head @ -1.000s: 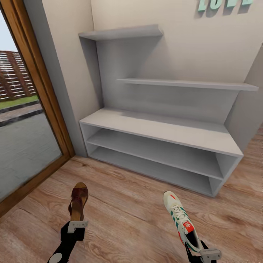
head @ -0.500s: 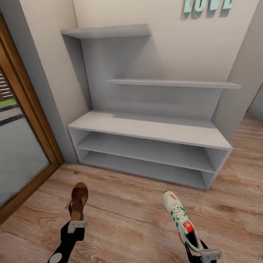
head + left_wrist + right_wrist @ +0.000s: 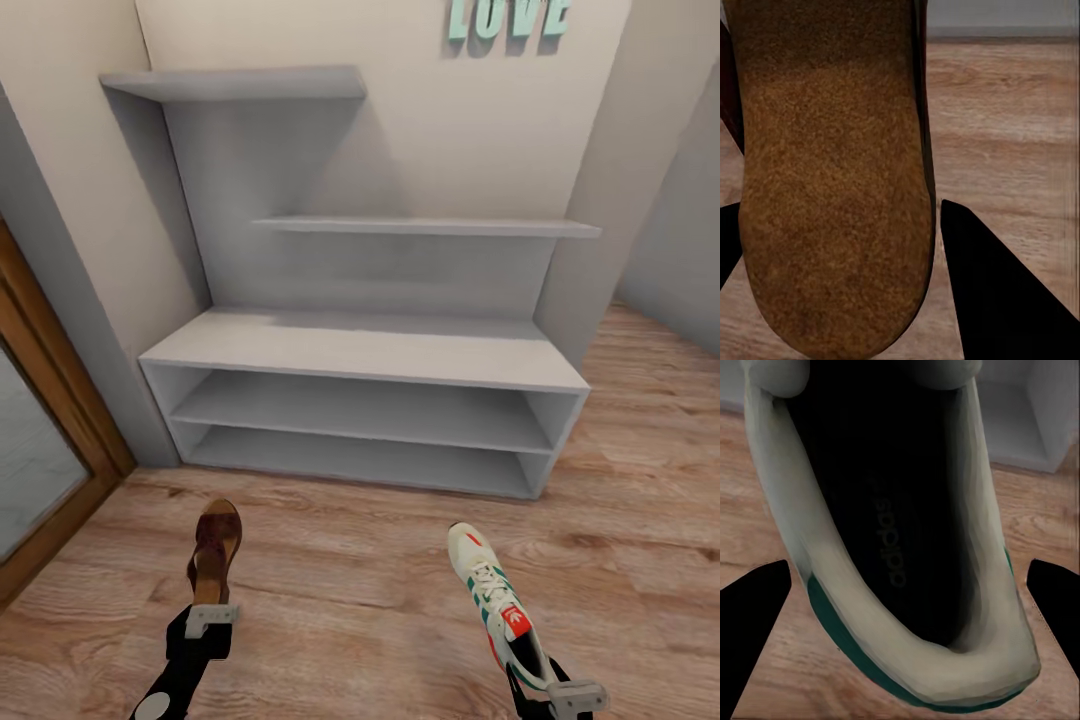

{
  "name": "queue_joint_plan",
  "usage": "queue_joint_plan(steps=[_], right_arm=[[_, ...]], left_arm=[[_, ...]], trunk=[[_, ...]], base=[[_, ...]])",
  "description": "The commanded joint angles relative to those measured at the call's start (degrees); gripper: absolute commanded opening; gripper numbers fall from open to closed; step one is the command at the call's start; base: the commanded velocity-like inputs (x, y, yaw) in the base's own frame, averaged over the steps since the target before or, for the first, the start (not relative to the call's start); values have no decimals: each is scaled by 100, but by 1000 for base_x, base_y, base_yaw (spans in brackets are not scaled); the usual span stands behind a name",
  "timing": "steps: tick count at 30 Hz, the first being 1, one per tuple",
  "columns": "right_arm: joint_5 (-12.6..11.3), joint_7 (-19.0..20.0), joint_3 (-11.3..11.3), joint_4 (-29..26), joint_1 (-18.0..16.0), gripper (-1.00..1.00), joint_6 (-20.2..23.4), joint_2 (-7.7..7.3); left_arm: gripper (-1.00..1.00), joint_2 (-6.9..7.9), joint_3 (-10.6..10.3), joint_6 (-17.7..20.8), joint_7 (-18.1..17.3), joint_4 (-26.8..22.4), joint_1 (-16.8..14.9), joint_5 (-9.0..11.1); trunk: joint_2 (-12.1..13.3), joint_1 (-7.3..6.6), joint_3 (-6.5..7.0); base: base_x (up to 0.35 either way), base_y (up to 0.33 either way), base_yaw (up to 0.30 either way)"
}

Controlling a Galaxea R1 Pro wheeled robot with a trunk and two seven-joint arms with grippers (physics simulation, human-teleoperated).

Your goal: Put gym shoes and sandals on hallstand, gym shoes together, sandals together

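Your left gripper (image 3: 211, 618) clamps a brown sandal (image 3: 214, 552) by the heel; your right gripper (image 3: 572, 693) clamps a gym shoe (image 3: 495, 594), "adidas" readable on its insole (image 3: 891, 551). Both are off the corridor floor (image 3: 350, 590), facing the hallstand (image 3: 360, 350). Wall lettering (image 3: 508, 17) reads "LOVE".

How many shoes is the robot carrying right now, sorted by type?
Sandal, brown, in the left gripper: 1
Gym shoe, white with green stripes, in the right gripper: 1
Total: 2
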Motion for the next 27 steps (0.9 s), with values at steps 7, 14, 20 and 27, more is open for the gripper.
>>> queue_joint_plan(steps=[7,14,20,27], right_arm=[[-62,26,29,4,-4,-100,-13,0],[-61,27,30,4,-4,-100,-13,0],[-68,21,29,4,-4,-100,-13,1],[-70,19,29,-2,-4,-100,-13,1]], left_arm=[[-100,-2,11,-15,12,0,-1,-73],[-100,-2,11,-16,12,0,-1,-73],[-100,-1,6,-17,12,2,-1,-73],[-100,-2,6,-17,11,1,-1,-73]], trunk=[[-2,-1,-5],[-2,-1,-5],[-2,-1,-5],[-2,-1,-5]], base=[[1,1,-269],[0,0,-269],[0,0,-195],[0,0,-19]])
